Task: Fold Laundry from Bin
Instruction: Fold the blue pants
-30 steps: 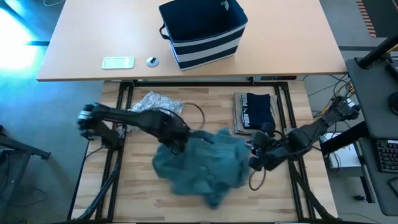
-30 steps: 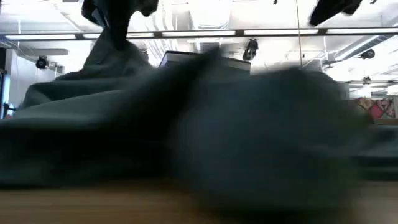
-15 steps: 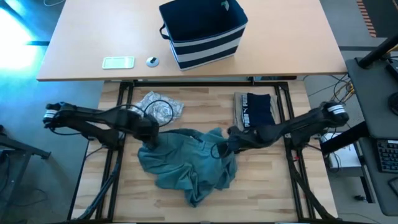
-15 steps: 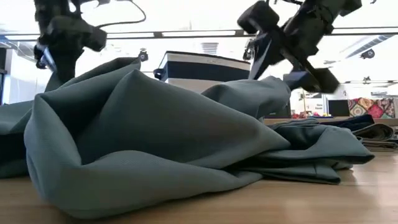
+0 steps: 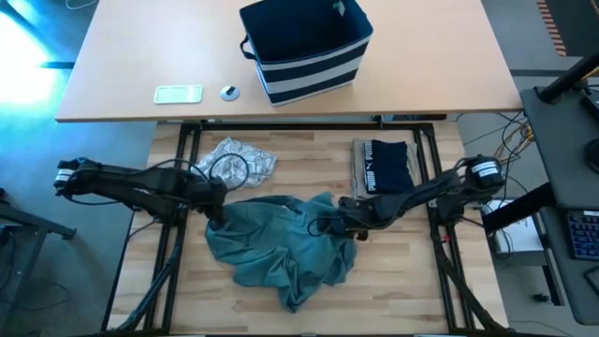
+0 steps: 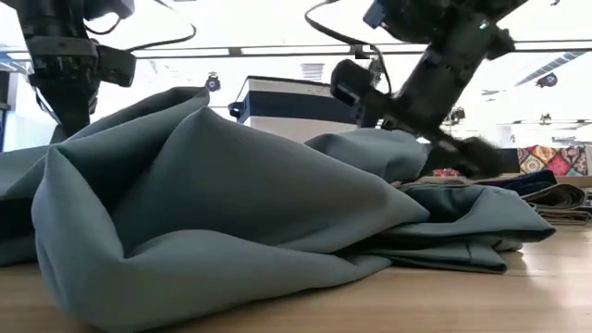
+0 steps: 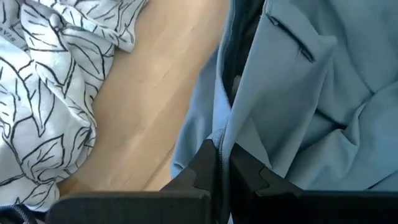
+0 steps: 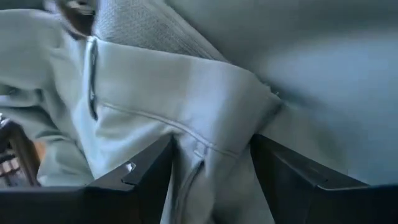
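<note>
A large teal-green garment [image 5: 281, 245] lies crumpled in the middle of the wooden table. My left gripper [image 5: 217, 210] is at its far left corner, shut on the cloth. My right gripper [image 5: 339, 220] is open at the garment's far right part, its two fingers [image 8: 149, 169] standing either side of a seamed ridge of cloth [image 8: 205, 134]. A grey-white leaf-print garment [image 5: 239, 159] lies loose at the far left. A folded navy piece with white print [image 5: 386, 167] rests on a folded tan one. The bin [image 5: 306, 47] stands on the table behind. My left gripper pinches an edge of the teal garment [image 7: 215, 138] between its two shut fingers, coming steeply from above. The cloth rises a little to the fingers, and the rest of the garment lies slack on the table. My right gripper comes slanting down from the table's right. The seamed ridge [image 8: 214, 155] fills the gap between its open fingers, and cloth lies against their inner sides. Nothing is pinched, and the garment rests on the table.
The folded stack [image 5: 370, 168] sits just beyond my right arm. On the far table, beside the bin, lie a flat pale-green item [image 5: 178, 94] and a small round object [image 5: 229, 92]. Bare wood shows along the near edge [image 5: 393, 300].
My left gripper has gone toward the table's left edge and down, staying shut on the teal garment. The garment hung raised from it before; it has now sunk and shifted left. My right gripper has gone from the garment's near right side toward the left, and down onto it.
</note>
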Robot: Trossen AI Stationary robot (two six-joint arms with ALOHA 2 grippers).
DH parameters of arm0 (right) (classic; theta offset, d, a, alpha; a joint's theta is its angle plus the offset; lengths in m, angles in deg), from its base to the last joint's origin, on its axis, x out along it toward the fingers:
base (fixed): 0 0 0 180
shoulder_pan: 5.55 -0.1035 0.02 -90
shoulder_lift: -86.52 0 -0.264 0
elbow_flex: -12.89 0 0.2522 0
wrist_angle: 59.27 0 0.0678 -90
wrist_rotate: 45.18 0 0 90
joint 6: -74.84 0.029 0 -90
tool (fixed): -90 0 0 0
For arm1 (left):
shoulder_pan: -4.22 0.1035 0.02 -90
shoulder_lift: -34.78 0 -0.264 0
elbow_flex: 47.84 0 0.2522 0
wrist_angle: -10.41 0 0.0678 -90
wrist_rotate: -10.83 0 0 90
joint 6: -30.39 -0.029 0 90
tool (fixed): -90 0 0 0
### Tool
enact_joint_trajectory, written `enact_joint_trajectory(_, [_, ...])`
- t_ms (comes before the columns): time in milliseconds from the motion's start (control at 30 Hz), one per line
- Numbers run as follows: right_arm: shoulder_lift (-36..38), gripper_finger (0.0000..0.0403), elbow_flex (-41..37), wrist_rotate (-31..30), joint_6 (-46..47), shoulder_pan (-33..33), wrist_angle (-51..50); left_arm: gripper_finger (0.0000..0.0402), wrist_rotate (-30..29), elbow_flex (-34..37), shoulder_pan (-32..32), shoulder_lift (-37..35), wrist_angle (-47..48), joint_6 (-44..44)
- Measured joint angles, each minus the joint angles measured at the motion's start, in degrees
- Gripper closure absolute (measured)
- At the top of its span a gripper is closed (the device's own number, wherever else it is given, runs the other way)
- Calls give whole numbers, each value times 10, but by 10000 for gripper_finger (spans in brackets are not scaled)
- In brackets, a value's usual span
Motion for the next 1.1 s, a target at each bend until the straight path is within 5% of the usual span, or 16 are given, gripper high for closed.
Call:
enact_joint_trajectory(167, [-21, 275, 17, -39, -120, 29, 111, 401, -2, -18, 0, -17, 5, -2])
enact_joint_trajectory(300, [-5, 377, 86, -69, -284, 52, 76, 401, -23, -90, 3, -32, 33, -35])
enact_joint_trajectory(500, [45, 389, 280, -193, -622, 64, -109, 401, -135, -298, 14, -40, 129, -108])
enact_joint_trajectory(633, [62, 388, 408, -262, -905, 50, -118, 401, -199, -447, 14, -42, 137, -188])
enact_joint_trajectory(767, [64, 389, 519, -302, -1072, 40, -109, 401, -208, -564, 14, -39, 95, -282])
enact_joint_trajectory(900, [64, 389, 603, -243, -1155, 29, -75, 401, -106, -640, 14, -38, 10, -361])
enact_joint_trajectory(1100, [61, 389, 673, 56, -1138, 28, -29, 401, 181, -677, 14, -21, -121, -412])
